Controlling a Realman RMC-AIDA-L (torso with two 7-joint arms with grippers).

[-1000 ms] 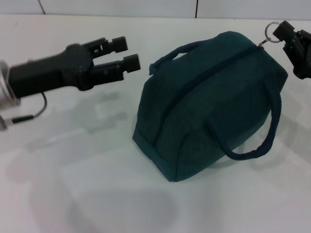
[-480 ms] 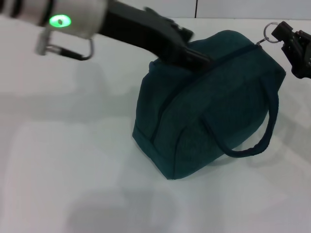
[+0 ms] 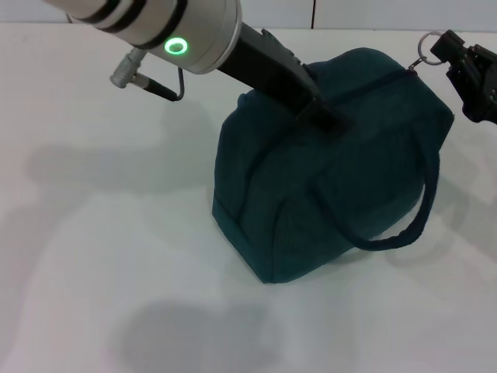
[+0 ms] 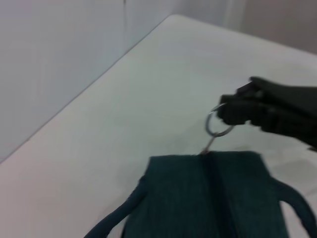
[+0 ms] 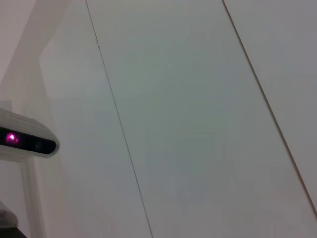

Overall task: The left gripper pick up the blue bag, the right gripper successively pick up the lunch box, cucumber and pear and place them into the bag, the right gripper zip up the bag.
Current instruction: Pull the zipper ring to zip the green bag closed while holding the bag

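Observation:
The blue bag (image 3: pixel 334 194) stands on the white table, its zipper closed along the top. My left gripper (image 3: pixel 322 116) reaches in from the upper left and rests on the bag's top, near the zipper line. My right gripper (image 3: pixel 444 48) is at the far right end of the bag, shut on the metal ring pull (image 3: pixel 425 45). The left wrist view shows the bag's top (image 4: pixel 208 198), the ring pull (image 4: pixel 218 125) and the right gripper (image 4: pixel 233 111) pinching it. The lunch box, cucumber and pear are out of view.
The white table (image 3: pixel 116 256) spreads to the left and front of the bag. One loop handle (image 3: pixel 411 225) hangs down the bag's right side. The right wrist view shows only wall panels and a device with a magenta light (image 5: pixel 25 140).
My left arm has swung from the left of the bag up and over onto its top. My right gripper has stayed at the ring pull.

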